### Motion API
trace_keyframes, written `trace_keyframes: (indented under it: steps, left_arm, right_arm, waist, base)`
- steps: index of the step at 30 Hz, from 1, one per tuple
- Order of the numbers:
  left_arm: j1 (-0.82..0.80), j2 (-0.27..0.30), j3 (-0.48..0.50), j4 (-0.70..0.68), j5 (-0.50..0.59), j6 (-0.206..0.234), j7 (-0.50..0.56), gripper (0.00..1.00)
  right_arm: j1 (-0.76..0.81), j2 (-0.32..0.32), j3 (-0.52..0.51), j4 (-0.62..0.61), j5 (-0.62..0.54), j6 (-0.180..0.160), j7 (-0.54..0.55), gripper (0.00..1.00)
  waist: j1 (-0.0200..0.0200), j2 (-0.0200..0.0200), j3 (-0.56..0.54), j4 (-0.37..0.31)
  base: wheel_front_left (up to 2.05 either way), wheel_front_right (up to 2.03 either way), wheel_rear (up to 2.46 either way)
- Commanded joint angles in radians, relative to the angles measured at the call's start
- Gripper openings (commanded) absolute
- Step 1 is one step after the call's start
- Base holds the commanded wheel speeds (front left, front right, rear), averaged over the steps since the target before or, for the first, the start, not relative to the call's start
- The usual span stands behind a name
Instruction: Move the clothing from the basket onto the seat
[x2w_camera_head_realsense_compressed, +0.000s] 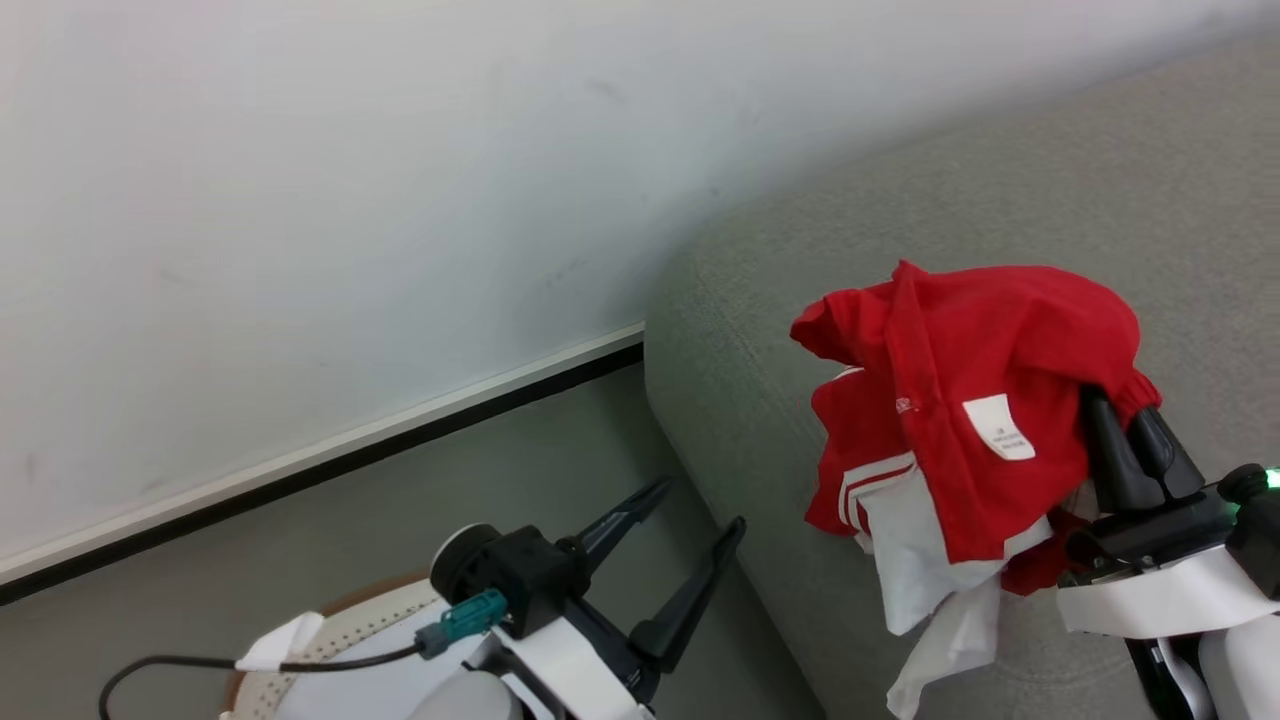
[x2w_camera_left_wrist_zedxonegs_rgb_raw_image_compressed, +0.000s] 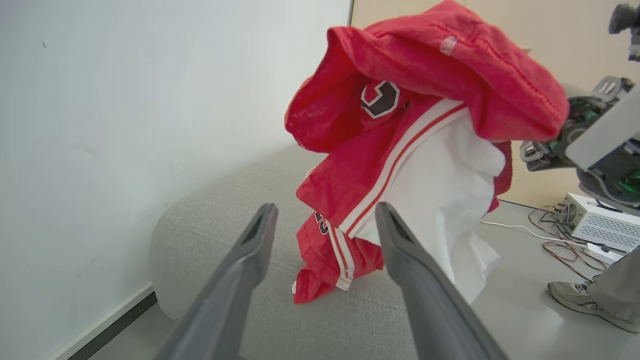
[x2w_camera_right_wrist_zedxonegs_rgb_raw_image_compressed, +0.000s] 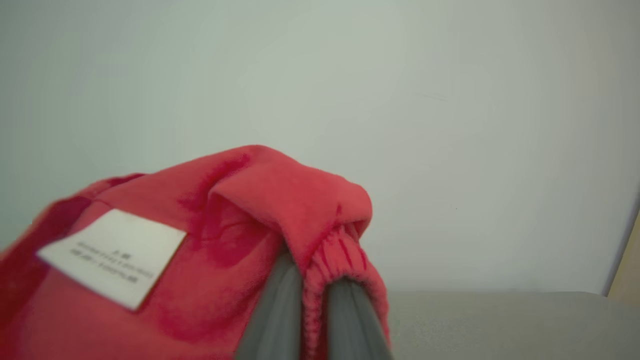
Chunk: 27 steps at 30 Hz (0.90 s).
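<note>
Got the red clothing (x2w_camera_head_realsense_compressed: 980, 400) pinched tight in the right end effector (x2w_camera_head_realsense_compressed: 1128, 425), fingers closed on a gathered elastic hem, fabric draped up and over both fingertips. Hangs off that grip as a bunched lump over the grey seat (x2w_camera_head_realsense_compressed: 760, 430), near its rounded corner by the white wall (x2w_camera_head_realsense_compressed: 300, 200). Shows the small white label (x2w_camera_head_realsense_compressed: 998, 427) facing up just beside the fingers, plus white stripes and a white panel drooping below. Reaches down to the seat with its lowest red fold in the left wrist view, but can't tell whether touching or just above. Sits well clear of the left end effector (x2w_camera_head_realsense_compressed: 702, 505), spread wide and empty over the grey floor (x2w_camera_head_realsense_compressed: 450, 480), beside the seat's end and near the white basket (x2w_camera_head_realsense_compressed: 365, 600) with its brown rim. Also catches a person's shoe (x2w_camera_left_wrist_zedxonegs_rgb_raw_image_compressed: 570, 296) on the floor past the seat.
</note>
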<state>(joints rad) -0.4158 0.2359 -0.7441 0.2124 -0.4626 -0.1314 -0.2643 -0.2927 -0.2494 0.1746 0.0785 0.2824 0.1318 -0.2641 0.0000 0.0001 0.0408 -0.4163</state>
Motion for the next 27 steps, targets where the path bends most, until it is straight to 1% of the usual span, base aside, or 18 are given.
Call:
trace_keyframes:
  steps: [1,7,13,16,18,22,23,26,27]
  left_arm:
    - [0.018,0.002,0.002,-0.003,0.009,0.002,0.000,1.00]
    - [0.015,-0.001,0.002,0.008,0.029,0.002,0.000,1.00]
    - [-0.004,0.008,-0.012,0.018,0.027,0.002,0.000,1.00]
    - [-0.024,0.030,-0.024,0.006,0.025,0.002,0.000,1.00]
    - [-0.044,0.051,-0.032,-0.008,0.023,0.002,0.000,1.00]
    - [-0.087,0.105,-0.048,-0.038,0.013,0.002,0.000,1.00]
    - [-0.096,0.122,-0.052,-0.044,0.011,0.002,0.000,1.00]
    - [-0.127,0.167,-0.054,-0.062,0.000,0.002,0.000,1.00]
    - [-0.138,0.183,-0.054,-0.070,-0.005,0.002,0.000,1.00]
  right_arm:
    - [0.015,0.009,-0.002,-0.012,-0.007,-0.002,-0.001,0.00]
    - [0.012,0.006,-0.002,-0.024,0.000,-0.002,-0.001,0.00]
    - [-0.038,-0.005,-0.009,-0.029,0.018,-0.002,-0.001,0.00]
    - [-0.094,-0.023,-0.016,-0.024,0.028,-0.002,-0.001,0.00]
    - [-0.143,-0.020,-0.027,-0.016,0.065,-0.002,0.000,0.00]
    - [-0.257,-0.052,-0.064,0.018,0.111,-0.002,0.005,0.00]
    - [-0.289,-0.066,-0.076,0.030,0.108,-0.002,0.012,0.00]
    - [-0.381,-0.084,-0.106,0.052,0.130,-0.002,0.025,0.00]
    - [-0.417,-0.110,-0.122,0.064,0.119,-0.002,0.032,0.00]
  waist:
    - [0.0000,-0.0001,0.007,-0.033]
    - [0.0000,-0.0001,0.012,-0.064]
    - [0.0000,-0.0001,0.045,-0.059]
    - [0.0000,-0.0001,0.098,-0.042]
    - [0.0000,-0.0001,0.147,-0.024]
    - [0.0000,-0.0001,0.251,0.017]
    - [0.0000,-0.0001,0.277,0.027]
    - [0.0000,-0.0001,0.349,0.052]
    - [0.0000,-0.0001,0.376,0.061]
  base:
    - [0.00,0.00,0.00]
    - [0.00,0.00,0.00]
    - [0.00,0.00,0.00]
    - [0.00,0.00,0.00]
    - [0.00,0.00,0.00]
    - [0.00,0.00,0.00]
    - [0.00,0.00,0.00]
    - [0.00,0.00,0.00]
    - [0.00,0.00,0.00]
